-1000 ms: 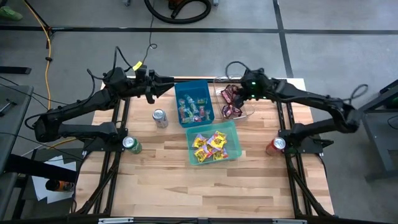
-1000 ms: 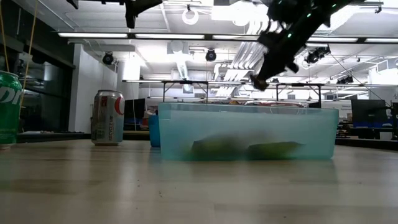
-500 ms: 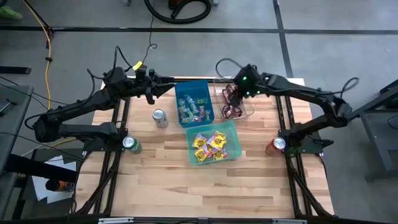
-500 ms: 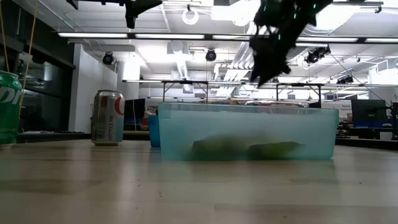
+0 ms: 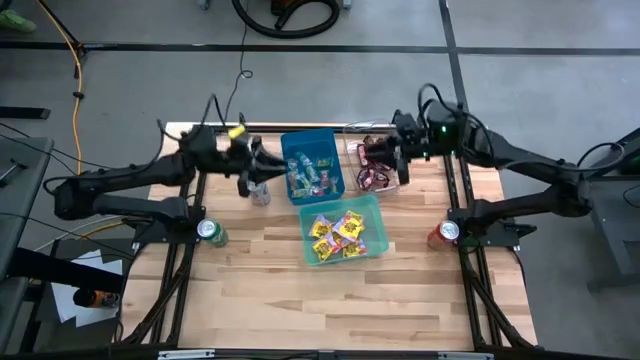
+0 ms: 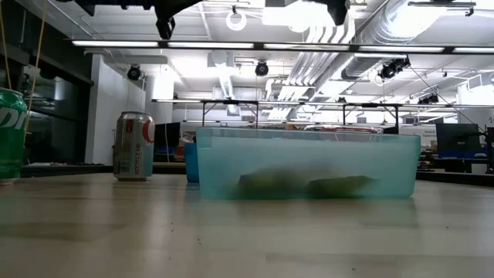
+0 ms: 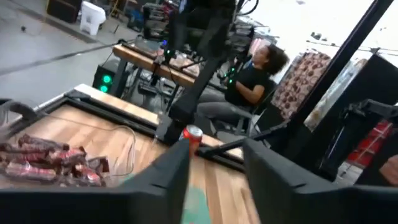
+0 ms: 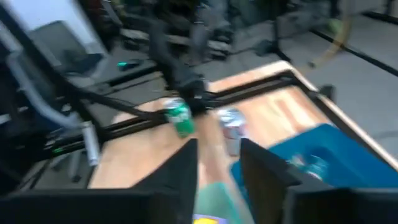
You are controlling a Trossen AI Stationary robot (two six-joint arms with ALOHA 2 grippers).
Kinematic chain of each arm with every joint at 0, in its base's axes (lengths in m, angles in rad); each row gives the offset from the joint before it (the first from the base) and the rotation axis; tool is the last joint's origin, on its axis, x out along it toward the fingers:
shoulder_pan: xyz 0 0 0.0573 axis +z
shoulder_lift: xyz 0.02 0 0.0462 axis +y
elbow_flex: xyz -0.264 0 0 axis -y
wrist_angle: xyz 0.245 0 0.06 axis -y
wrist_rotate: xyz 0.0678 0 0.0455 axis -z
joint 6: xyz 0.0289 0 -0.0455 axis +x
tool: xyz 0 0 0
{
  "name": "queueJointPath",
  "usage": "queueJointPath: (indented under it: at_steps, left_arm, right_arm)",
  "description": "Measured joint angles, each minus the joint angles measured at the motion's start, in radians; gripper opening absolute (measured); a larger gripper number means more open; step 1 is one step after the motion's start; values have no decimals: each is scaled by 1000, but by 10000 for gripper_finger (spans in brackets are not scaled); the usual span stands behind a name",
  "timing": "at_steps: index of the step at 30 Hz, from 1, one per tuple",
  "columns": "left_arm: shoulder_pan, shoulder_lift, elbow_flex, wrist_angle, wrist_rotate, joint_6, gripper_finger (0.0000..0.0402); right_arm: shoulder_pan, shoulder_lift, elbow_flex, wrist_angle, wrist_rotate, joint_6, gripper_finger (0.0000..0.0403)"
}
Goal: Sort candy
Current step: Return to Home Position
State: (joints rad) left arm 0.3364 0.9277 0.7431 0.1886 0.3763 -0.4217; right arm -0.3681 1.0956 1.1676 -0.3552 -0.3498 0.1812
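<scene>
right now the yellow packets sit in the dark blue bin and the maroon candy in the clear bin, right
Not quite. In the high view the yellow packets lie in the light teal bin, not the dark blue bin, which holds small mixed pieces. The maroon candy is in the clear bin, as you said.

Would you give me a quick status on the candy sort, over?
Left gripper open, above silver can; right gripper open, above clear bin. Candy binned: brown in clear bin, yellow in teal bin, mixed in blue bin. None loose seen; nothing blocking.
</scene>
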Motion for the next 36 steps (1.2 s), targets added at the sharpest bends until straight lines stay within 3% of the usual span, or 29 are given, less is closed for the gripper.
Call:
queueJointPath:
  at_steps: [4, 6, 9, 13, 20, 26, 32, 36]
  left_arm:
    - [-99, -8, -114, 139, -128, -10, 37]
    - [-125, -15, -180, 223, -173, -46, 11]
    - [-140, -60, -248, 299, -225, -72, 10]
    - [-132, -186, -300, 278, -251, -62, 2]
    - [-128, -456, -438, 233, -314, -56, 0]
    - [-136, -647, -576, 250, -333, -114, 0]
    - [-173, -743, -732, 346, -390, -150, 0]
    - [-190, -756, -731, 279, -434, -142, 0]
  right_arm:
    - [101, -25, -73, 132, 13, 52, 23]
    - [137, -26, -112, 207, 20, 95, 12]
    - [168, -26, -152, 287, 60, 130, 14]
    - [173, -27, -167, 323, 63, 124, 5]
    - [181, -27, -167, 331, 53, -48, 2]
    - [181, -27, -167, 330, 51, 46, 1]
    - [204, -41, -167, 329, 50, 116, 1]
    - [242, -78, -167, 286, 51, 115, 0]
